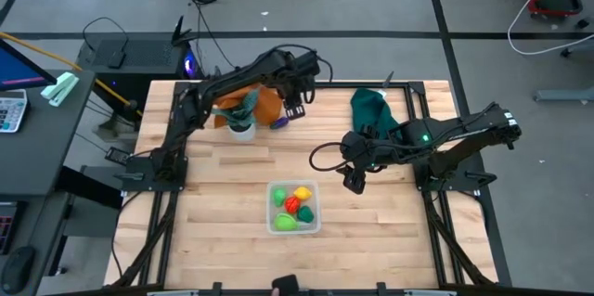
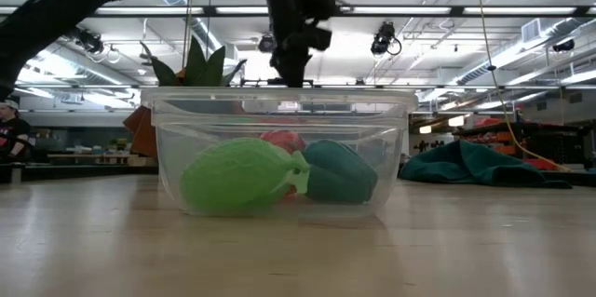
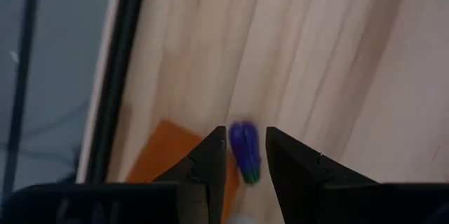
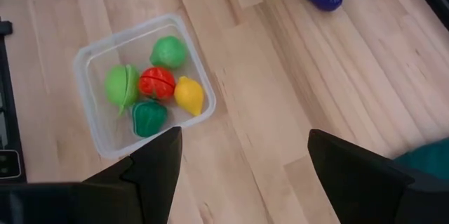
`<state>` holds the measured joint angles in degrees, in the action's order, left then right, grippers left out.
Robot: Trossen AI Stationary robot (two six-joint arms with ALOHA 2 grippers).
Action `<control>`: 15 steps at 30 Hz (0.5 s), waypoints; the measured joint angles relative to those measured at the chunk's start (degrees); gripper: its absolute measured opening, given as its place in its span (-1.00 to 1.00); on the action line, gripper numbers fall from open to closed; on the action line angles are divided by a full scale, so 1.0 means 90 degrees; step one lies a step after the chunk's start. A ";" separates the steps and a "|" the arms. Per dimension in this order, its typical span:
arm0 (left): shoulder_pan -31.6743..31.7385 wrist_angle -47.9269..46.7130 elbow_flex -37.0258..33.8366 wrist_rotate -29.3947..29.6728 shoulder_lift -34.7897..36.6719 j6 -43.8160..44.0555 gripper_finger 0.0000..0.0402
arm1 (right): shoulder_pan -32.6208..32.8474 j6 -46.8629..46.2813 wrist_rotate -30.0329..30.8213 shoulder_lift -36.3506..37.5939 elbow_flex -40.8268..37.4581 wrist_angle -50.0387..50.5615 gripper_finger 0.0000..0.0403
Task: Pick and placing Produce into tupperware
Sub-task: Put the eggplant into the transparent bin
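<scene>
The clear tupperware (image 1: 294,208) stands near the table's front edge. It holds several produce pieces: yellow (image 4: 189,95), red (image 4: 156,82), two light green ones and a dark green one (image 4: 148,115). A purple piece (image 1: 278,122) lies on the wood at the edge of the orange cloth (image 1: 266,103). My left gripper (image 1: 295,108) hangs above it, fingers nearly closed. In the left wrist view the purple piece (image 3: 244,150) shows small between the two fingertips, below them. My right gripper (image 1: 355,183) is wide open and empty, right of the tupperware and above the table.
A small white pot with a plant (image 1: 242,129) stands by the orange cloth, left of the purple piece. A dark green cloth (image 1: 375,109) lies at the far right. Bare wood lies between the purple piece and the tupperware (image 4: 140,83).
</scene>
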<state>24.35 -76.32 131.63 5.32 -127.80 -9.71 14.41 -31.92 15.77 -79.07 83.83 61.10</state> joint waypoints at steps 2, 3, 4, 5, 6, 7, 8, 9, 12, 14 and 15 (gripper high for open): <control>0.0068 -0.0144 -0.0118 0.0002 -0.0118 0.0031 -0.47 | 0.0000 0.0002 0.0029 0.0000 0.0000 -0.0007 0.34; 0.0091 -0.0206 -0.0201 0.0023 -0.0188 0.0064 -0.47 | 0.0000 0.0002 0.0040 0.0000 0.0000 -0.0005 0.34; 0.0104 -0.0193 -0.0298 0.0061 -0.0234 0.0116 -0.46 | 0.0000 0.0002 0.0048 0.0000 0.0000 -0.0011 0.34; 0.0106 -0.0171 -0.0400 0.0097 -0.0255 0.0156 -0.46 | 0.0000 0.0005 0.0049 0.0000 0.0000 -0.0017 0.34; 0.0106 -0.0139 -0.0520 0.0108 -0.0256 0.0167 -0.44 | 0.0000 0.0009 0.0049 0.0000 0.0000 -0.0017 0.34; 0.0101 -0.0053 -0.0610 0.0139 -0.0256 0.0168 -0.42 | 0.0000 0.0022 0.0049 0.0000 0.0000 -0.0021 0.34; 0.0093 0.0026 -0.0673 0.0157 -0.0258 0.0169 -0.39 | 0.0000 0.0033 0.0051 0.0000 0.0000 -0.0043 0.34; 0.0084 0.0023 -0.0741 0.0164 -0.0266 0.0168 -0.35 | 0.0000 0.0051 0.0051 0.0000 0.0000 -0.0056 0.34; 0.0040 0.0067 -0.0912 0.0168 -0.0282 0.0167 -0.17 | 0.0000 0.0053 0.0051 0.0002 0.0000 -0.0068 0.34; 0.0006 0.0075 -0.0948 0.0172 -0.0282 0.0174 -0.03 | 0.0000 0.0053 0.0053 0.0004 0.0000 -0.0086 0.34; -0.0014 0.0064 -0.0951 0.0169 -0.0282 0.0174 0.05 | 0.0000 0.0056 0.0053 0.0005 0.0000 -0.0105 0.34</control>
<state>24.22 -75.75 123.07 6.84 -130.34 -8.14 14.41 -31.42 16.25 -79.02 83.83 60.16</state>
